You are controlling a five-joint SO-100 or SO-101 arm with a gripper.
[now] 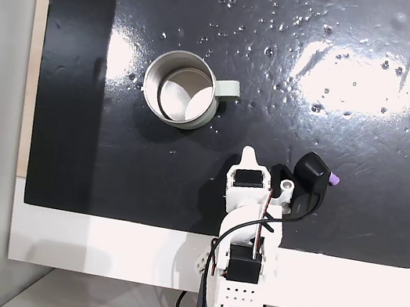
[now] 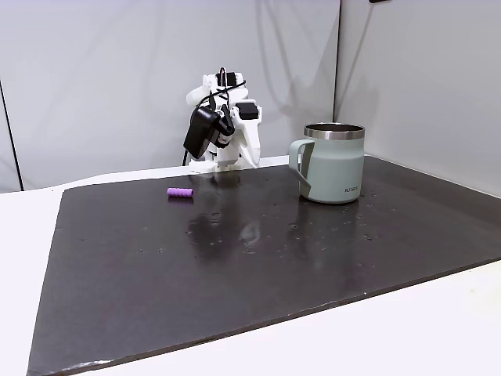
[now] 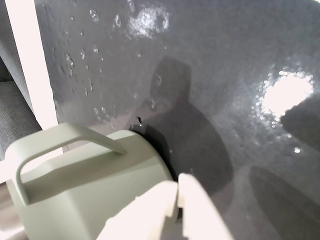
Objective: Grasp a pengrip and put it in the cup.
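The pengrip (image 2: 180,192) lies loose on the dark desk (image 2: 258,274), right of the arm and well apart from the cup (image 2: 332,163) at left. The end effector (image 3: 176,196) looks clenched and empty, probably parked, tips pointing cupward.

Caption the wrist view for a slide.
Shut white gripper pointing at the pale green cup on the glossy black mat.

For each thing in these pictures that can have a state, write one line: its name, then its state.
cup: upright on the mat, nothing purple inside, handle free.
pengrip: lying on its side on the mat, apart from the cup, not held.
gripper: fingers together, holding nothing.
mat: flat, glossy, speckled with droplets.
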